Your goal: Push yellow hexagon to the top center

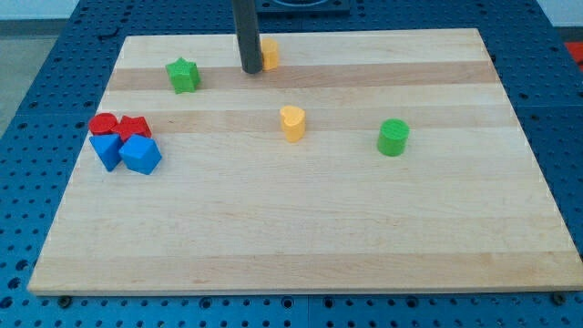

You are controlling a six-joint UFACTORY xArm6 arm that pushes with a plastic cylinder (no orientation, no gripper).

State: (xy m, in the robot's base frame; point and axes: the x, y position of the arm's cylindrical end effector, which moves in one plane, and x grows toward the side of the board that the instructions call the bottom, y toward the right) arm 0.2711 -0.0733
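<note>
One camera view, looking down at an angle on a pale wooden board (301, 237) that rests on a blue perforated table (36, 91).

My rod (246, 32) comes down from the view's top edge, a little left of centre. My tip (250, 70) sits on the board near its top edge. It is a plain rod end, so it grips nothing; it only presses against the left side of the yellow hexagon (271, 54), which is partly hidden behind the rod. I cannot tell for certain whether tip and block touch, though no gap shows between them.

That hexagon lies at the board's top, slightly left of the middle, close to the far edge.

Other blocks:
- green star (183, 75), left of my tip, apart from it, near the top left.
- yellow heart (292, 122), near the board's middle, below and right of my tip.
- green cylinder (393, 138), right of the heart, well apart from it.
- Four blocks bunched at the left edge: two red blocks (118, 126) side by side, shapes unclear, and just below them two blue blocks (126, 152), the right one a blocky shape, the left one wedge-like.
</note>
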